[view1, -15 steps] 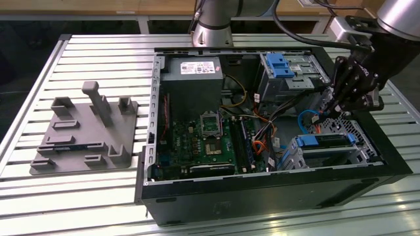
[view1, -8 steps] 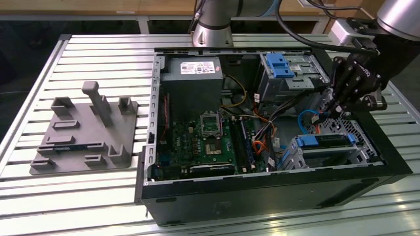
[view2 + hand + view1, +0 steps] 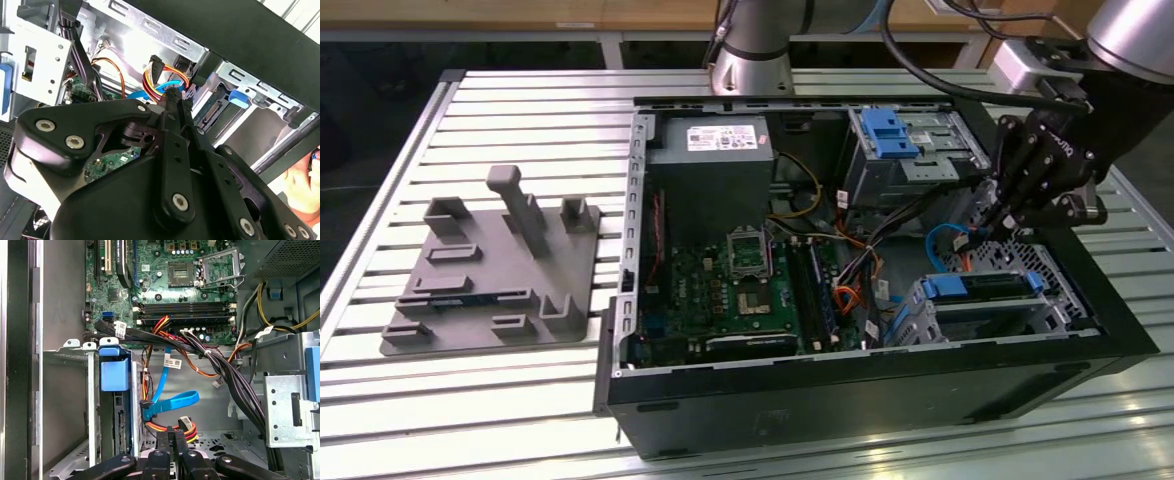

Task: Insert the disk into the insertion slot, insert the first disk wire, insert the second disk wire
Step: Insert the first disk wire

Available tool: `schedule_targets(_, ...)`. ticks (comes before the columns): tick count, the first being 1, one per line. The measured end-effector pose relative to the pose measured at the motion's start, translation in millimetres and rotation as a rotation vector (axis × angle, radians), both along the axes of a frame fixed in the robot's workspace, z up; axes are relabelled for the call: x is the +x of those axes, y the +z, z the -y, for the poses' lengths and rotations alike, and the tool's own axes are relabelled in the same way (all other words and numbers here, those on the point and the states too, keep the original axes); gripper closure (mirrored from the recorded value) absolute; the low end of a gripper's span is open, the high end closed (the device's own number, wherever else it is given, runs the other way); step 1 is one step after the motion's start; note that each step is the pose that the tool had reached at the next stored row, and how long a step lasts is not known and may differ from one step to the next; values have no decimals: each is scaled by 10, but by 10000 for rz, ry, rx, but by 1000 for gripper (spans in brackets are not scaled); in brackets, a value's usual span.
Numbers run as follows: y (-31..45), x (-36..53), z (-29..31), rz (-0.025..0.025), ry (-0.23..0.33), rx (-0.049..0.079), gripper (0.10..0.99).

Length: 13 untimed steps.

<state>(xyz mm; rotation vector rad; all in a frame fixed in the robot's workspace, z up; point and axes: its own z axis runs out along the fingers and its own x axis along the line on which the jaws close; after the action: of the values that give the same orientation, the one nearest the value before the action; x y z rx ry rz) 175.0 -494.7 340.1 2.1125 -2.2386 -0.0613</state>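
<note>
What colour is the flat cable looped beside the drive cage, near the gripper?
Bright blue; the flat cable shows best in the first wrist view.

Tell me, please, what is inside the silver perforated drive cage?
The disk sits inside the drive cage, clipped in its blue carrier frame, whose tab shows at the open end. The cage walls cover the disk's underside and far end.

Bright overhead light w/ glare on table slats (image 3: 494, 410) & chassis wall (image 3: 135, 45); case interior (image 3: 907, 250) dim; tool (image 3: 174, 97) backlit, dark
</note>
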Motion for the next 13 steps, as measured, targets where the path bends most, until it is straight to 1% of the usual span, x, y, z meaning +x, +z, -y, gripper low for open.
schedule_targets(5,101,1,12,-1,63,3,925)
schedule_targets(10,143,0,59,0,109,-20,925)
schedule_targets(13,150,0,96,0,137,-20,925)
